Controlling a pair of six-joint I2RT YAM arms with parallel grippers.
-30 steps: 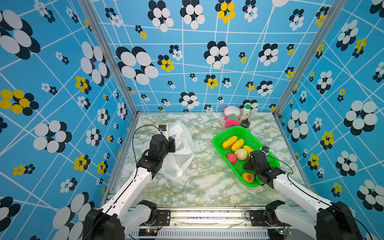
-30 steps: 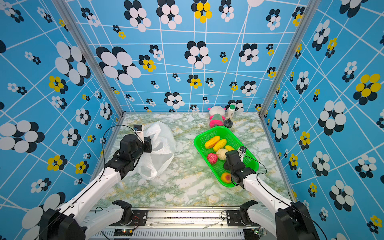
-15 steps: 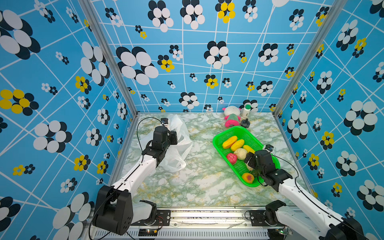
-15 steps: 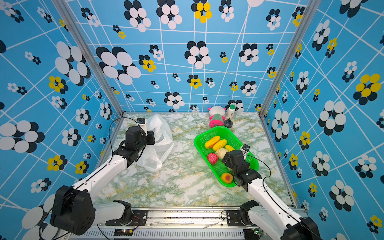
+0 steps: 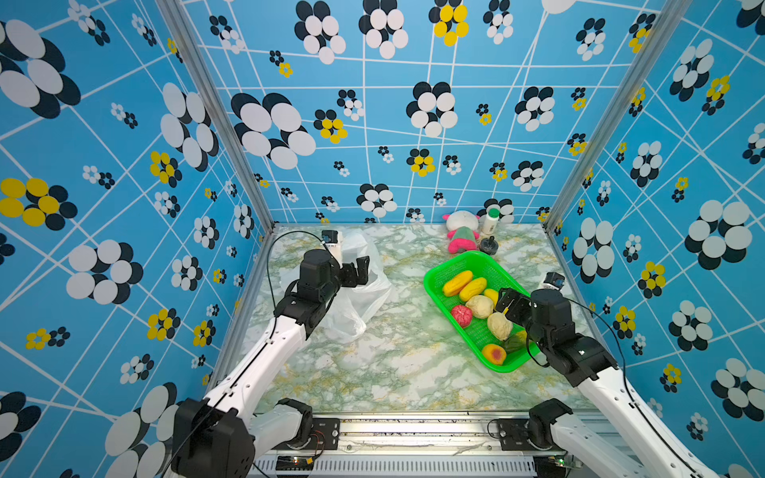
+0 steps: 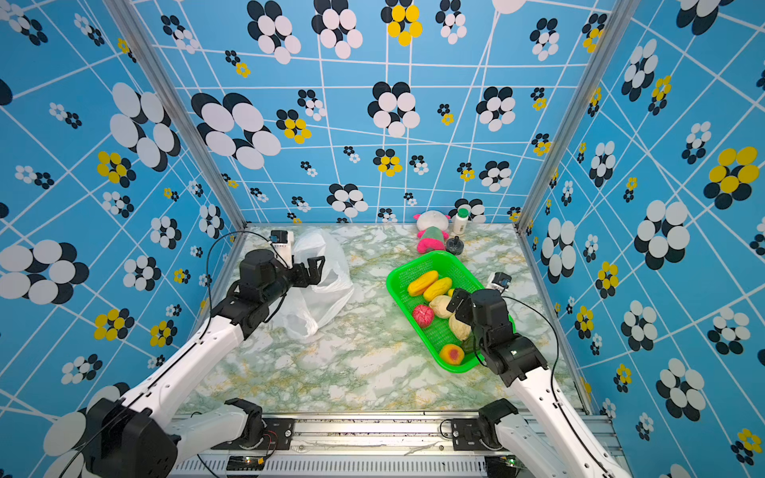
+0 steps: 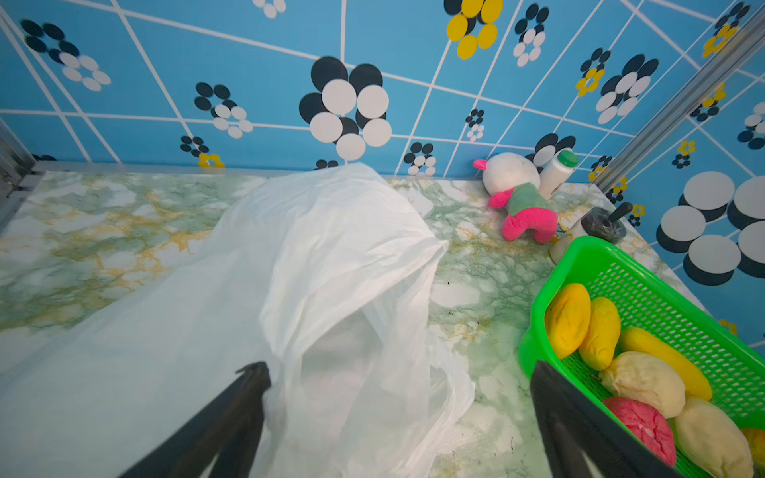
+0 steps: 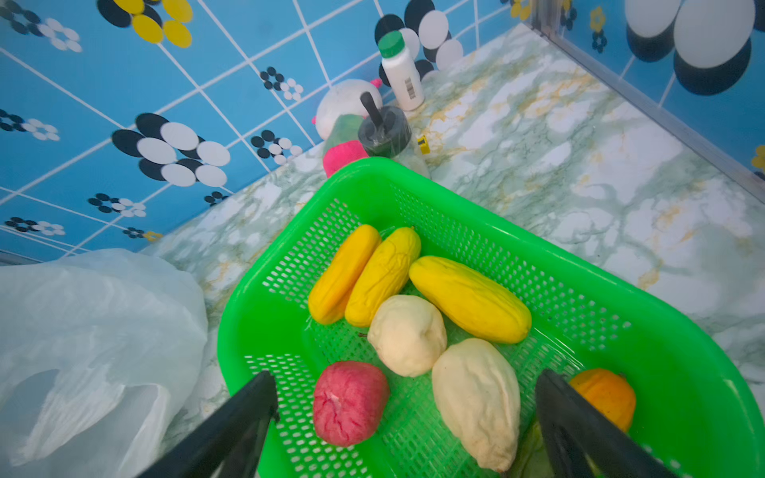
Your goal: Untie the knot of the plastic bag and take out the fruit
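Left wrist view: the left gripper (image 7: 393, 372), jaws wide apart and empty, hovers over the bag (image 7: 331, 248), which lies slack and crumpled on the desk (image 7: 82, 231) with no knot showing. Right wrist view: the right gripper (image 8: 405, 385), likewise spread and holding nothing, hangs above the basket (image 8: 248, 327), where the fruit (image 8: 407, 335) lies, near the bag but clear of it. Judged stage: the closing one, untying and unloading seemingly done; the next move calls only for confirming the bag is empty and drawing both arms clear.
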